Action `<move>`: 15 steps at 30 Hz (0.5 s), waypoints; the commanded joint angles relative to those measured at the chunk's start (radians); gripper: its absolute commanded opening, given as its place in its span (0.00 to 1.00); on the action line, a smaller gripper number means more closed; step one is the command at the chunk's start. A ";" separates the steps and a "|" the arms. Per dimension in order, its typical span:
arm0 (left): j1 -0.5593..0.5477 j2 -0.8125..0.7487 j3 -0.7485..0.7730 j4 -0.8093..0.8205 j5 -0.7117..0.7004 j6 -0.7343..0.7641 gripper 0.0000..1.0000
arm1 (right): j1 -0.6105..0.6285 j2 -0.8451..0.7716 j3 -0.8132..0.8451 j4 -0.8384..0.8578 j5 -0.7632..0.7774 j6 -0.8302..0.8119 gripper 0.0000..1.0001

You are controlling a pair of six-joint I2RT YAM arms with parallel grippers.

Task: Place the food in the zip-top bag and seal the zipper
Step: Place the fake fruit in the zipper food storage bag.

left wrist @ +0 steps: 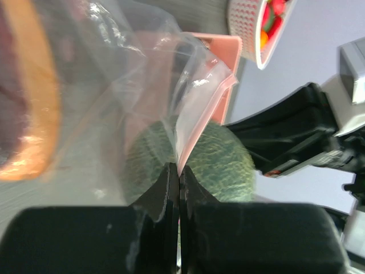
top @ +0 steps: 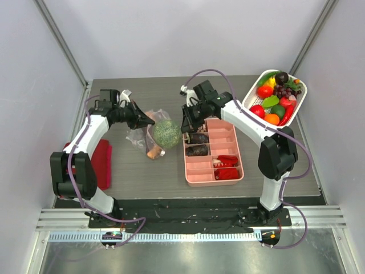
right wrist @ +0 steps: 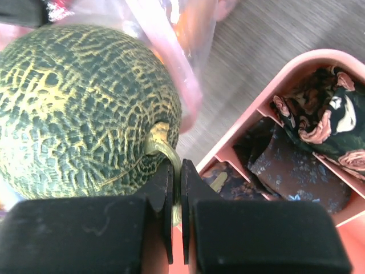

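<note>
A green netted toy melon (top: 166, 133) hangs at the mouth of the clear zip-top bag (top: 145, 134), left of the pink tray. My right gripper (top: 185, 123) is shut on the melon's curved stem (right wrist: 165, 149); the melon (right wrist: 80, 108) fills the left of the right wrist view. My left gripper (top: 149, 121) is shut on the bag's edge (left wrist: 191, 123) and holds it up; the melon (left wrist: 191, 165) shows just behind that film. An orange-and-brown food piece (top: 153, 152) lies inside the bag, and it also shows in the left wrist view (left wrist: 25, 97). The zipper's white slider is visible at the front right end of the bag's mouth.
A pink compartment tray (top: 223, 177) with dark lumps and red pieces lies right of the bag. A white basket (top: 249, 96) of toy fruits and vegetables stands at the back right. A red folded cloth (top: 101, 162) lies at the left near the left arm.
</note>
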State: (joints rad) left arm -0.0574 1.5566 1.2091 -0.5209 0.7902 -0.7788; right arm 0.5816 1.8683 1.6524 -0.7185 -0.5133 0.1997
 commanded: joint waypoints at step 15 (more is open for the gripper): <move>-0.025 -0.064 -0.069 0.156 0.179 -0.135 0.00 | 0.052 0.048 0.208 -0.035 0.306 0.107 0.01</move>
State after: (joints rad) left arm -0.0814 1.5448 1.1378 -0.4175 0.9096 -0.8833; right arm 0.6373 1.9312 1.7538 -0.7891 -0.2028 0.1715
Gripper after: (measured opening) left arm 0.015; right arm 0.059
